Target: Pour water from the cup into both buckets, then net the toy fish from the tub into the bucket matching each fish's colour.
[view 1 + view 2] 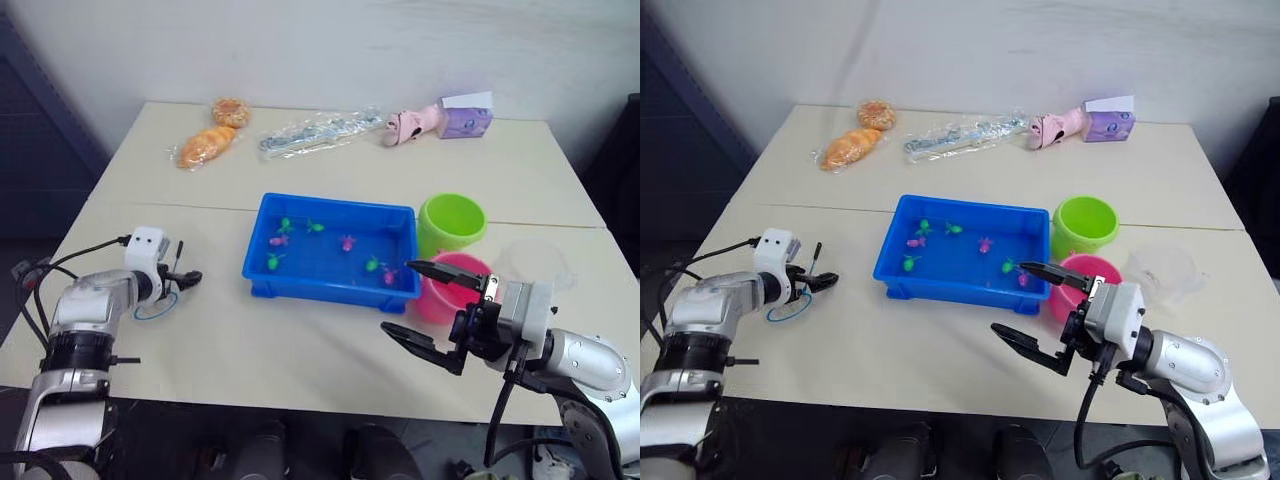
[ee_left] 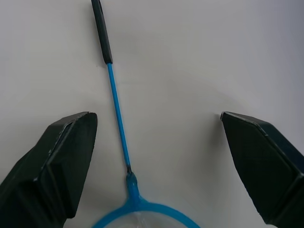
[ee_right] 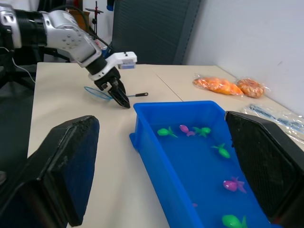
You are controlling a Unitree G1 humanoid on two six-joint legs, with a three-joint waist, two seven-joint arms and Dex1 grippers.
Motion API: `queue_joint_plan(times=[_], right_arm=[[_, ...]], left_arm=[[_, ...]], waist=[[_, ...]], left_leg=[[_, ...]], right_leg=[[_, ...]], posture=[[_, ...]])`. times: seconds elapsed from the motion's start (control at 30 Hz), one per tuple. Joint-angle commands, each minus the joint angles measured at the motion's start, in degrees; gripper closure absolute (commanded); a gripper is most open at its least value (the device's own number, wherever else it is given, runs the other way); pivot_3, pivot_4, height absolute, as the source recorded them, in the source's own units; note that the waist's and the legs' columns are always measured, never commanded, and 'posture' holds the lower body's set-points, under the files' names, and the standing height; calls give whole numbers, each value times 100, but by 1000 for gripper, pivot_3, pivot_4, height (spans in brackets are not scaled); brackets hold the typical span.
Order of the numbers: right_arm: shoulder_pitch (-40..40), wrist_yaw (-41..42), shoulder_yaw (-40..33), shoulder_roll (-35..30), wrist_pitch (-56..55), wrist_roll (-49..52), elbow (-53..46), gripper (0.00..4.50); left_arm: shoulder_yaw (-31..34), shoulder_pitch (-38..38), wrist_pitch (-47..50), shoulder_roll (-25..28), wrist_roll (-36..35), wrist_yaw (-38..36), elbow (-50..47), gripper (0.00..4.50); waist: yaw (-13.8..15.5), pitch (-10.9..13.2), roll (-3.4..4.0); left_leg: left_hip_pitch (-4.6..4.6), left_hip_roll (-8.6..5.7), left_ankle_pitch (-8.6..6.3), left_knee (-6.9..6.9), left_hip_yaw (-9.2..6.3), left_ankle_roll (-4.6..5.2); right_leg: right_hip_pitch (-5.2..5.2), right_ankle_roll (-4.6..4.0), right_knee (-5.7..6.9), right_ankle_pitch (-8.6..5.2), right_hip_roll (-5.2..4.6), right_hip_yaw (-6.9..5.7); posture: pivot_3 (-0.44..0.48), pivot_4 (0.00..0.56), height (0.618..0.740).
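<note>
Beige table (image 1: 300,340) against a white wall. Blue tub (image 1: 331,251) sits mid-table, green and pink toy fish (image 1: 346,242) inside. Green bucket (image 1: 451,222) just right of the tub, pink bucket (image 1: 452,285) in front of it, clear cup (image 1: 535,262) beside the pink one. My left gripper (image 2: 156,156) is wide open over the net (image 2: 116,118), which lies flat on the table left of the tub, handle between my fingers (image 2: 52,166), not touching. My right gripper (image 1: 428,305) is wide open, empty, near the tub's front right corner.
</note>
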Motion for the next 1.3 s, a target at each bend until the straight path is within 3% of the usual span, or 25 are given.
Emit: queue_joint_plan(times=[0.03,0.27,0.37,0.43,0.53,0.67,0.77,0.83,0.93,1.07,1.17,1.3], right_arm=[[92,-129,-251,-59,-49,31,-337,0],[268,-255,-452,-109,-20,48,-444,0],[299,-258,-459,-146,29,82,-464,0],[268,-256,-464,-289,283,286,-528,0],[-124,-813,-463,-507,1167,862,-732,0],[-900,-1196,-236,-846,2143,1638,-921,0],[-1448,-1156,-51,-1212,2706,1857,-830,0],[-1833,-1155,156,-1514,3193,1901,-697,0],[-2401,-1293,493,-1621,3729,1943,-475,0],[-3086,-1517,911,-1416,4347,2040,-290,0],[-3412,-1753,1118,-1193,4751,2129,-255,0],[-3529,-1836,1290,-1063,5077,2107,-245,0]], left_arm=[[-109,66,43,-62,233,0,598,1323],[263,505,35,-55,166,-128,578,4450],[746,388,-921,-123,-57,-229,394,4450],[910,221,-1710,-46,-222,-675,16,4450],[936,46,-2396,243,-657,-1990,-616,4450],[437,-161,-2776,947,-684,-3566,-1236,4450],[-74,-306,-3302,1285,-851,-5083,-1830,4450],[-505,-461,-3580,1382,-698,-5695,-2059,4450],[-1111,-798,-3764,1111,-541,-6096,-2380,4450],[-1668,-1179,-3444,461,-409,-5882,-2780,4450],[-1754,-1269,-3014,89,-520,-5641,-2938,4450],[-1877,-1230,-3019,-26,-422,-5705,-3001,4450]], waist=[[-3,-4,7],[-38,-23,40],[-34,-24,40],[-19,-15,25],[-3,10,-20],[-45,16,-30],[-72,15,0],[-69,21,10],[-56,21,10],[-28,22,10],[-65,21,10],[-98,22,11]], left_leg=[[4,0,0,1,0,0],[18,1,0,-1,8,-1],[21,1,1,-1,10,-2],[11,3,5,1,8,-6],[-1,3,10,6,-1,-10],[-10,3,11,6,-6,-11],[-6,2,10,-4,-4,-11],[-9,2,9,-2,-4,-8],[-15,3,11,-1,-4,0],[-38,2,7,17,-8,18],[-64,2,5,35,-12,24],[-105,2,5,60,-12,25]], right_leg=[[2,0,4,0,0,0],[7,1,8,-1,0,11],[6,1,10,-1,0,13],[0,1,10,-1,0,9],[-5,0,11,0,-1,1],[-6,-2,-4,1,-3,-1],[-4,-3,-11,0,-3,0],[-4,-5,-16,-1,-2,0],[-4,-5,-20,-1,-1,-2],[-10,-1,-23,1,-1,-4],[-24,13,-20,9,1,-7],[-62,15,20,10,2,-9]], posture=[[0,150,740],[0,150,740],[0,150,740],[0,150,740],[0,150,740],[0,150,740],[0,150,740],[0,150,740],[0,150,740],[0,150,740],[0,150,740],[0,150,740]])
